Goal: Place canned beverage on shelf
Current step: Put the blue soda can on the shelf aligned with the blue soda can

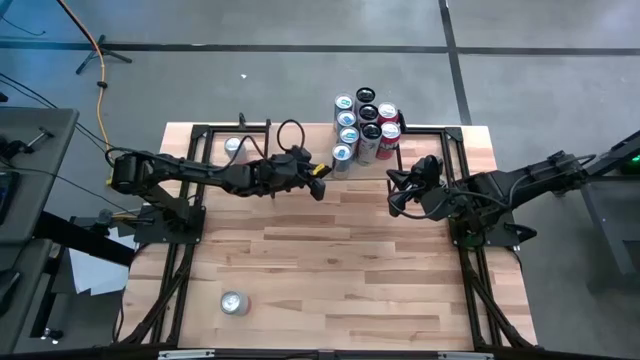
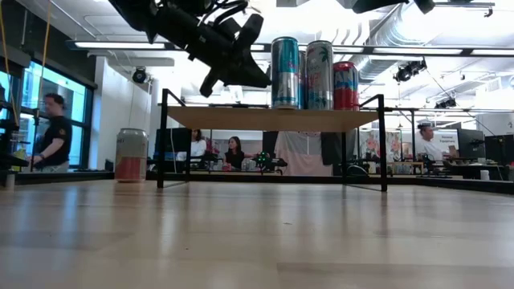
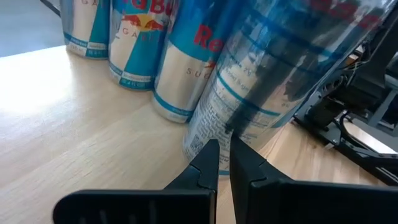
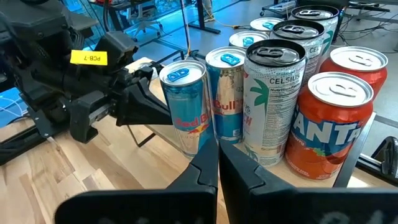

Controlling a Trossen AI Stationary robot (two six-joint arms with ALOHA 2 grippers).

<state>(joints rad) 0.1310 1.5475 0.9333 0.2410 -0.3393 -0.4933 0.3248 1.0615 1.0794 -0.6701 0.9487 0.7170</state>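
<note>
The shelf [image 2: 241,119] stands at the table's far side, with several upright cans [image 1: 368,125] clustered on its right half. The nearest of these is a blue-and-silver Red Bull can [image 4: 185,106]. My left gripper [image 3: 224,152] is shut and hangs just left of that can, pointing at its side [image 1: 342,155]. My right gripper [image 4: 217,152] is also shut. It hovers to the right of the cans [image 1: 400,195], above the table, holding nothing. My left gripper's shut fingertips [image 3: 211,155] reach the lower side wall [image 3: 214,127] of the nearest Red Bull can, nearly level, from the table's left. I cannot tell whether they touch it. The can stands upright on the shelf top.
One can [image 1: 233,303] stands alone on the table near its front left. Another can [image 2: 131,155] stands on the table left of the shelf's leg. An orange Fanta can [image 4: 326,124] and a Celsius can [image 4: 273,99] stand in the front row. People sit in the room beyond.
</note>
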